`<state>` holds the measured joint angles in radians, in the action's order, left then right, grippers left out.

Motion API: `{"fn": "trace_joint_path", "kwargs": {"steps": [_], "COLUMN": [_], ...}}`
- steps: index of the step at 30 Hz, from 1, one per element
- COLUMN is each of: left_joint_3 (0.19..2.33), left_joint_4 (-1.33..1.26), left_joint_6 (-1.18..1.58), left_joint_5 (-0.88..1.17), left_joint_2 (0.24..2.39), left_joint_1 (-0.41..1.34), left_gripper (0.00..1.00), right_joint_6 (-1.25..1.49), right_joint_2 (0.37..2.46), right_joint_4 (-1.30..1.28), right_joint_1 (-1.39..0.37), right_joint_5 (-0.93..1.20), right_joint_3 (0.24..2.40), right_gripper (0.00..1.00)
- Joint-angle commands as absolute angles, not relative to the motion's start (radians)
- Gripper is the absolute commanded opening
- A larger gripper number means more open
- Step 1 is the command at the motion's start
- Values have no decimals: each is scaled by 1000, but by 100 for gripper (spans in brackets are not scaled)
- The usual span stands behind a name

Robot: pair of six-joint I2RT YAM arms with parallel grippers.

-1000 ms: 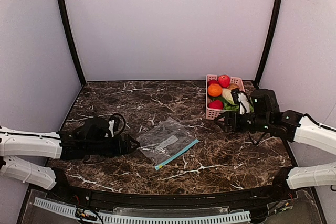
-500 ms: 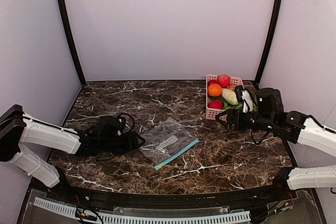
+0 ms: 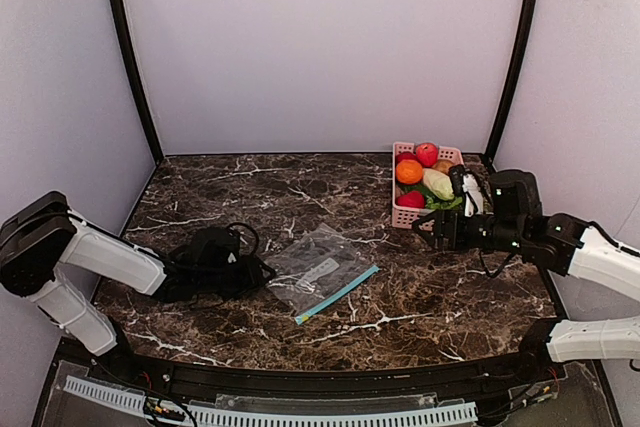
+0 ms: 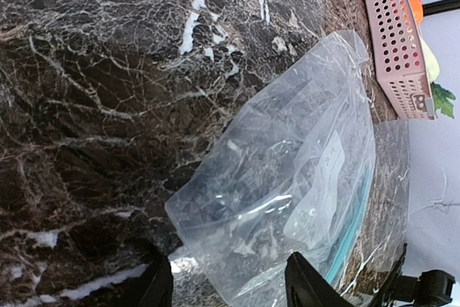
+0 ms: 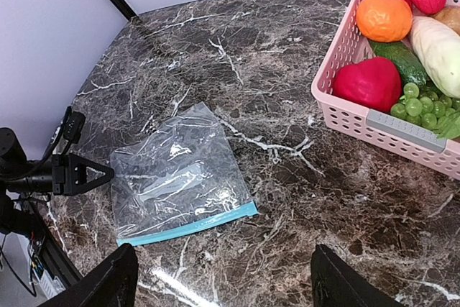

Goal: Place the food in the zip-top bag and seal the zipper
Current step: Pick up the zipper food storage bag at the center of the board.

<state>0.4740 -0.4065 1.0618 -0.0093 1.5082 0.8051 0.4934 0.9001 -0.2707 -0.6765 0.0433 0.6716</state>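
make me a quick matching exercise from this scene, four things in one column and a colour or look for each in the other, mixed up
Things:
1. zip-top bag
2. zipper
3. basket
4. grapes

Looks:
a. pink, with rows of holes in its walls
b. thin teal-blue strip
c. small, green, bunched together
d. clear and crinkly, lying flat

Pairs: 1-d, 2-b, 3-a, 4-c

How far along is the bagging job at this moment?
Nothing looks done: the zip-top bag lies flat and empty, and the food sits in the pink basket. In hand: the left gripper holds open jaws astride the bag's corner; the right gripper hangs open by the basket. Left: loading the food and sealing the zipper.
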Motion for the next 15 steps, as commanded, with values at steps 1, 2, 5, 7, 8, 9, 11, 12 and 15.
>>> {"fn": "trace_joint_path", "kwargs": {"steps": [1, 2, 5, 7, 8, 9, 11, 12, 15], "left_joint_3": [467, 467, 481, 490, 493, 494, 492, 489, 484], "left_joint_4": [-477, -506, -530, -526, -524, -523, -519, -514, -489], "left_joint_6": [1099, 1107, 1108, 1101, 1101, 1096, 1086, 1082, 1039], "left_joint_5": [-11, -7, -3, -9, -11, -13, -11, -10, -4], "left_joint_2": [1548, 1564, 1587, 1592, 1589, 1585, 1566, 1544, 1466], "left_joint_1": [797, 797, 796, 796, 796, 796, 796, 796, 796], "left_gripper": [50, 47, 40, 26, 22, 15, 8, 6, 1], "right_joint_6": [503, 502, 506, 512, 512, 513, 514, 514, 513], "right_joint_2": [905, 904, 905, 905, 905, 905, 903, 900, 891], "right_joint_4": [-265, -265, -276, -285, -287, -290, -300, -305, -312], "right_joint_1": [-682, -683, -683, -683, -683, -683, -682, -682, -683], "right_joint_5": [33, 32, 24, 18, 20, 21, 27, 31, 43], "right_joint_3": [653, 647, 641, 636, 635, 631, 630, 630, 631], "right_gripper": [81, 82, 82, 82, 82, 82, 82, 82, 82]}}
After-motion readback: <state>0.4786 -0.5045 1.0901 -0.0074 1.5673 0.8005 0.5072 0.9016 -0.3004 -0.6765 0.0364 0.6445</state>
